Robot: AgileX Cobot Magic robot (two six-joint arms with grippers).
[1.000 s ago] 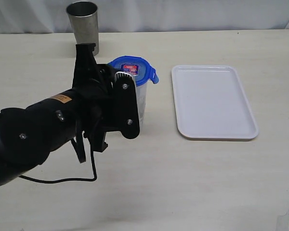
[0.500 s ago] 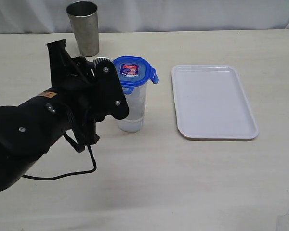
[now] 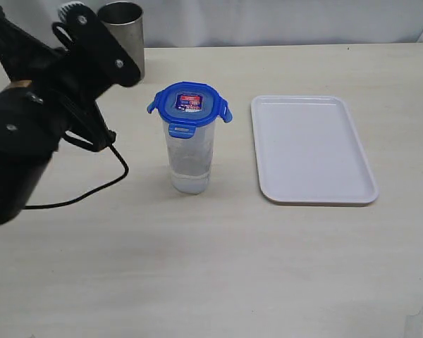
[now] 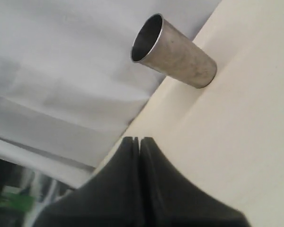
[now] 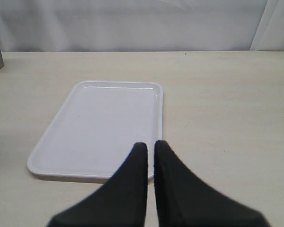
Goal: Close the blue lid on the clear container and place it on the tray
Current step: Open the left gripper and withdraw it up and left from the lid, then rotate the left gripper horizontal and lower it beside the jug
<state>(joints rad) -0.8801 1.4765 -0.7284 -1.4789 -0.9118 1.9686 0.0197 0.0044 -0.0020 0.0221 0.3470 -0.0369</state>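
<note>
The clear container stands upright on the table, left of the tray. The blue lid sits on its mouth, sticker up, with side tabs flaring outward. My left arm is raised at the far left, apart from the container. In the left wrist view the left gripper is shut with nothing between its fingers and points toward the steel cup. My right gripper is shut and empty, held well short of the tray. It does not show in the exterior view.
A grey steel cup stands at the back of the table, behind the left arm, and also shows as the cup in the left wrist view. A black cable hangs from the left arm onto the table. A white curtain closes the back.
The left arm has drawn back up and to the left, away from the container. The container with its lid now stands fully uncovered and has not moved.
</note>
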